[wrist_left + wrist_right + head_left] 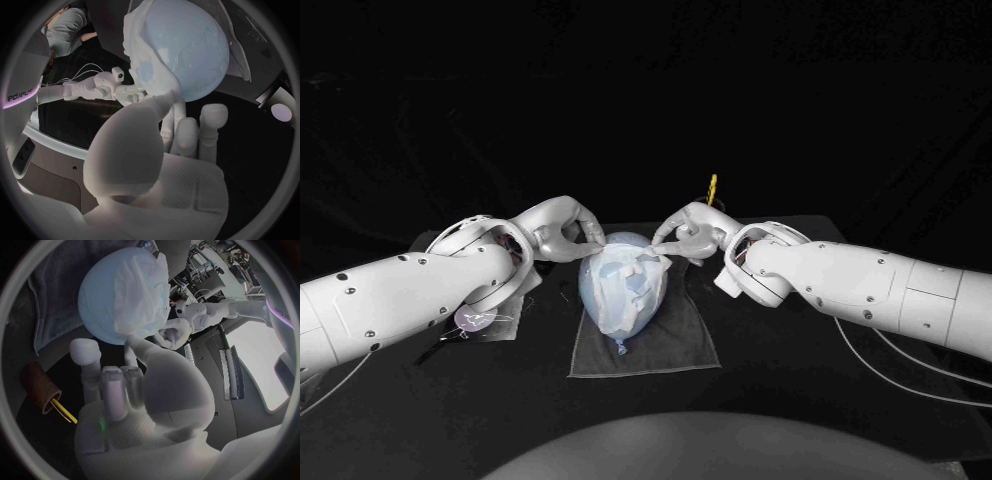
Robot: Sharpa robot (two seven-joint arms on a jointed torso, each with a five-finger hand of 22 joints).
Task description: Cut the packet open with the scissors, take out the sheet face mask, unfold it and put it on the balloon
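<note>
Atop the balloon (623, 318) on its cloth (682, 350), the mask (639, 272) lies rumpled. The right hand (687, 235) pinches its edge; the left hand (563, 235) pinches it too. Draw the edges outward gently.

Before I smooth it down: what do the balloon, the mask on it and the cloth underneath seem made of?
Balloon: pale blue rubber, probably latex; smooth, slightly glossy, knotted at the near end. Mask: thin white sheet, perhaps damp fabric; it wrinkles and clings to the balloon. Cloth: grey textile, matte and limp, possibly a towel.
</note>
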